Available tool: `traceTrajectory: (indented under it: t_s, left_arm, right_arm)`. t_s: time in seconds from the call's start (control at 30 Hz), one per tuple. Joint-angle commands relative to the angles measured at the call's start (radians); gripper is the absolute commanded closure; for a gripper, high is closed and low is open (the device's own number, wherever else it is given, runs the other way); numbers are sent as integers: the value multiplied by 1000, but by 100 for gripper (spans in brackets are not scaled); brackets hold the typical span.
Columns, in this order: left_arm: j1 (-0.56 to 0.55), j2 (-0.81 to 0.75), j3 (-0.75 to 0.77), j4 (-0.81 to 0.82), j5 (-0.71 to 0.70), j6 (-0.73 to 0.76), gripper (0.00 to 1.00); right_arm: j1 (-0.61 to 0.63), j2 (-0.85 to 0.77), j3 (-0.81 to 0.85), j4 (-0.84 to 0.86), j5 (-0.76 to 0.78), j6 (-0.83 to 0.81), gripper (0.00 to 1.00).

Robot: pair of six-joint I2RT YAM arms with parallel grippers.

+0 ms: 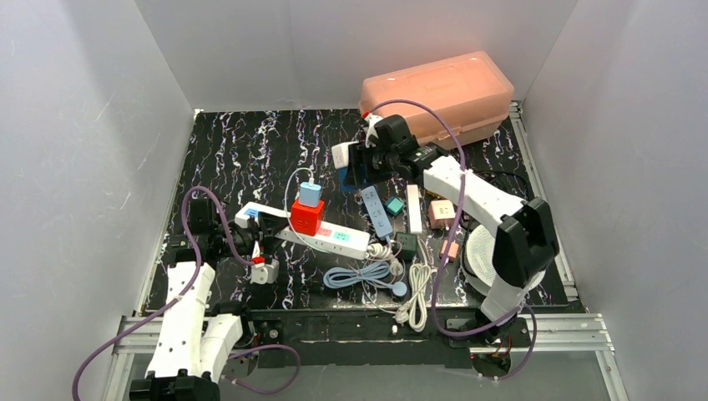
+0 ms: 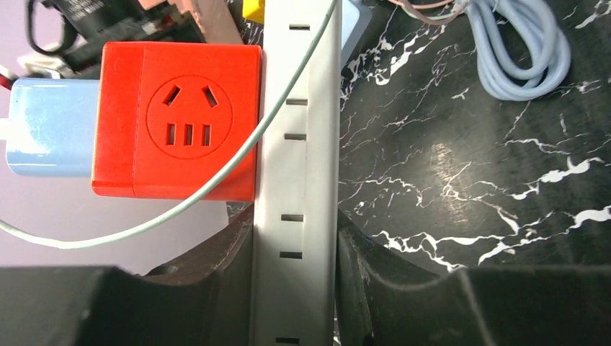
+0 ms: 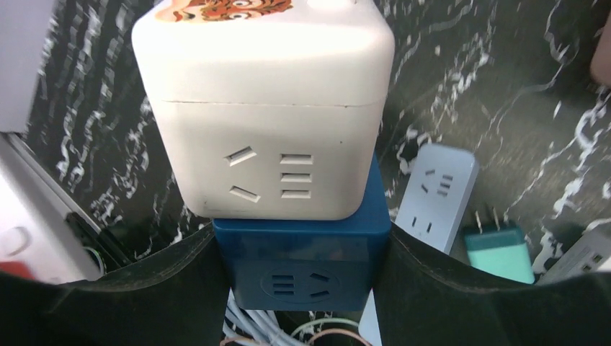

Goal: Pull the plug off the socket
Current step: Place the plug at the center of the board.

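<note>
Pinching the white power strip (image 2: 295,144), the left gripper (image 2: 294,241) clamps its edges; the right gripper (image 3: 301,245) clamps a blue cube (image 3: 302,285) beneath a white cube (image 3: 266,108), sticker (image 3: 223,9) illegible.

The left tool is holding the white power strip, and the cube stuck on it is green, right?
No, the cube is red, not green; the left wrist view shows it. The left tool does hold the white power strip, and the cube is stuck on it.

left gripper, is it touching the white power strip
Touching. In the left wrist view, fingers of the left gripper sit flush against both sides of the white power strip, no gap.
</note>
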Motion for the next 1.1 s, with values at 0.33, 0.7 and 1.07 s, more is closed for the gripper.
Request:
traceTrajectory:
  t_s: [0.33,0.7,1.07]
  left_arm:
    - [3,-22,99,-93,199,576,100]
    - [-1,-12,125,-124,213,600,100]
    - [-3,-9,113,-144,214,618,100]
  right_arm:
    - [105,339,348,-329,-19,28,99]
    - [116,542,521,-454,67,48,98]
    - [115,454,455,-363,85,11,24]
